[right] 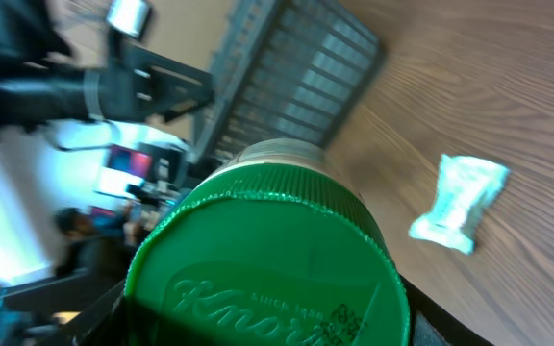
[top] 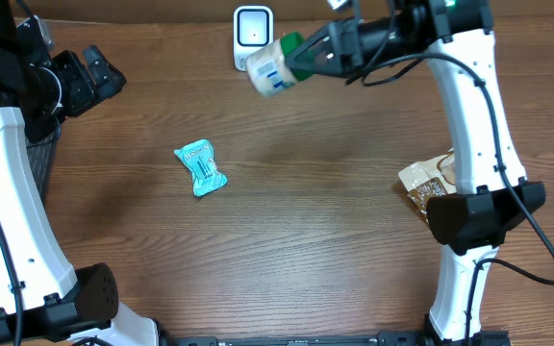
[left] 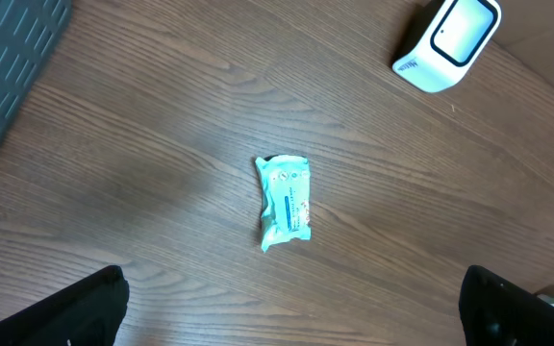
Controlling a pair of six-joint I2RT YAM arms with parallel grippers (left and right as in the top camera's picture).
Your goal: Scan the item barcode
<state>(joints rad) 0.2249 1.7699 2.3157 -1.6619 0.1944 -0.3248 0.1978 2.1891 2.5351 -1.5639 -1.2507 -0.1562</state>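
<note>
Overhead, the right gripper (top: 306, 53) grips the jar (top: 269, 69) near the scanner (top: 253, 27) (left gripper (top: 104, 69) is wide open), so turn its printed side slowly toward the scanner

Both arms are built of glossy white link shells joined by black joints. The left arm (top: 8, 192) fills the left edge of the overhead frame, with a rounded black joint housing (top: 89, 293) at lower left. The right arm (top: 471, 106), at the right of the frame, has a blocky black elbow housing (top: 479, 216), and thin black cables (top: 549, 248) loop beside it. The left gripper (top: 112, 75) is matt black. Its fingers (left: 89, 312) show as dark, blunt shapes in the lower corners of the left wrist view.
</note>
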